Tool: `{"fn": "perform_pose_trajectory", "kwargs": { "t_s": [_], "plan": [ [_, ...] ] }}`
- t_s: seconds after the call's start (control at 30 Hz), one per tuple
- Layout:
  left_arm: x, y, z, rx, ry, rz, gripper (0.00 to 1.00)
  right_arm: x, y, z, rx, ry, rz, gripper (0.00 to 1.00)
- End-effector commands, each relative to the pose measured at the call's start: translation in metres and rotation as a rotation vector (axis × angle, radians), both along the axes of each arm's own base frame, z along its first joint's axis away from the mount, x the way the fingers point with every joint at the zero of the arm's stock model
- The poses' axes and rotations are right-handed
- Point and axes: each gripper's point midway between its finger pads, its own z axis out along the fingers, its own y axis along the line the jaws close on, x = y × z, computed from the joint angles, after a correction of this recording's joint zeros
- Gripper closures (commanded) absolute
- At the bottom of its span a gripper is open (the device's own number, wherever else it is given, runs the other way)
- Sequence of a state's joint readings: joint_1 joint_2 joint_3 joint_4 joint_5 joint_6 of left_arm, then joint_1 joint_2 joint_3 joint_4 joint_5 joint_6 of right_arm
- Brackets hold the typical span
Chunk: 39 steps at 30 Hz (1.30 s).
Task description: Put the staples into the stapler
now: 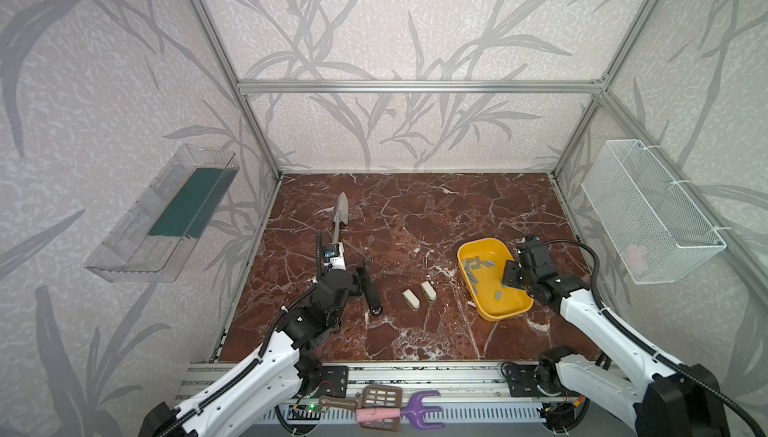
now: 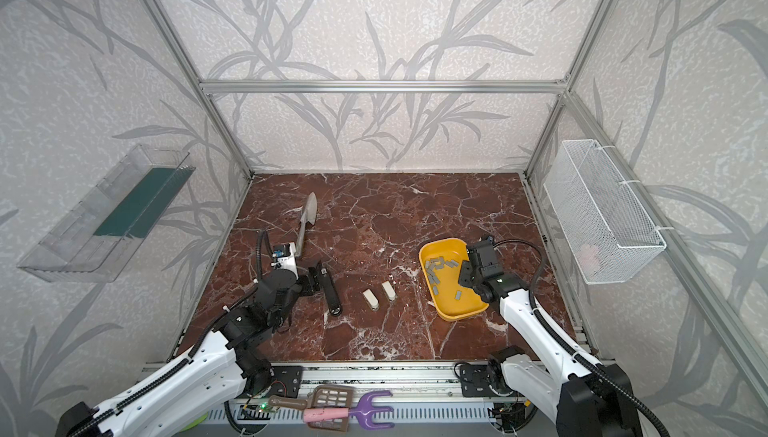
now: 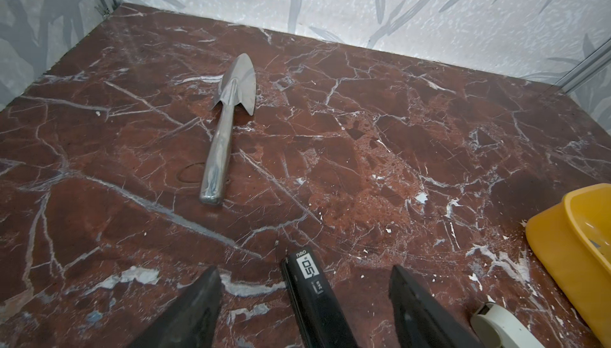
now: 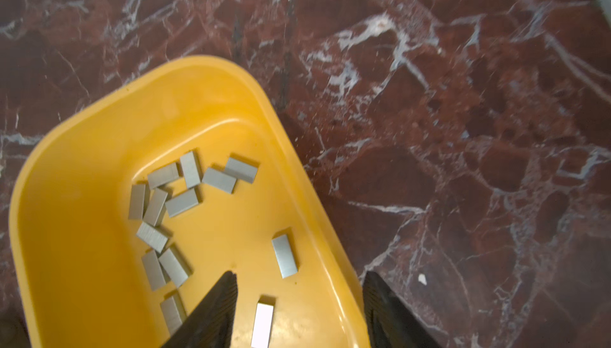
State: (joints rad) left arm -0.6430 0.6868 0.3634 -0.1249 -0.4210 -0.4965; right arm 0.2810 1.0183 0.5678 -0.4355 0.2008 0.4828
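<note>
Though unclear from above, left wrist shows stapler (image 3: 317,303) between spread jaws.

White arm shells (image 1: 257,376), black joints (image 1: 332,289), black corrugated cables (image 1: 319,252), black wedge fingers (image 3: 191,310)

Black stapler (image 1: 370,291) lies left of two cream blocks (image 1: 410,299) — staples (image 1: 471,265) in yellow tray (image 1: 507,303)

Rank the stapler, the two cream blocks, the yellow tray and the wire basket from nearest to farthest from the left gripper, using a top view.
1. Stapler, between the fingers of the left gripper.
2. Cream blocks, mid-table.
3. Yellow tray, right side.
4. Wire basket, right wall.
</note>
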Motion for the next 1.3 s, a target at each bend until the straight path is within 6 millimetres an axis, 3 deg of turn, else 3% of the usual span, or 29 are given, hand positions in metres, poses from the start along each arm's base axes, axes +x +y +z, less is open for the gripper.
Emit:
{"fn": "perform_pose_trajectory", "kwargs": {
  "t_s": [0.0, 0.27, 0.5, 0.7, 0.9, 1.13, 1.27],
  "plan": [
    [-0.008, 0.011, -0.012, -0.002, 0.04, 0.046, 0.19, -0.002, 0.004, -0.004, 0.039, 0.005, 0.002, 0.37],
    [-0.013, 0.012, -0.005, -0.039, 0.01, 0.037, 0.17, 0.004, -0.004, -0.019, 0.052, 0.039, -0.032, 0.38],
    [-0.011, 0.015, 0.003, -0.035, -0.013, 0.046, 0.15, 0.02, 0.008, -0.005, 0.096, -0.001, 0.004, 0.39],
    [-0.009, 0.016, 0.01, -0.021, -0.027, 0.05, 0.14, 0.023, 0.039, -0.016, 0.231, 0.042, 0.072, 0.41],
    [-0.007, 0.013, 0.017, -0.03, -0.039, 0.048, 0.13, 0.028, 0.059, -0.021, 0.218, 0.044, 0.114, 0.41],
    [-0.003, 0.012, 0.026, -0.035, -0.047, 0.054, 0.11, 0.031, 0.075, -0.005, 0.239, -0.001, 0.178, 0.41],
    [0.001, 0.013, 0.038, -0.034, -0.066, 0.068, 0.07, 0.034, 0.072, 0.012, 0.22, -0.041, 0.177, 0.38]
  ]
}}
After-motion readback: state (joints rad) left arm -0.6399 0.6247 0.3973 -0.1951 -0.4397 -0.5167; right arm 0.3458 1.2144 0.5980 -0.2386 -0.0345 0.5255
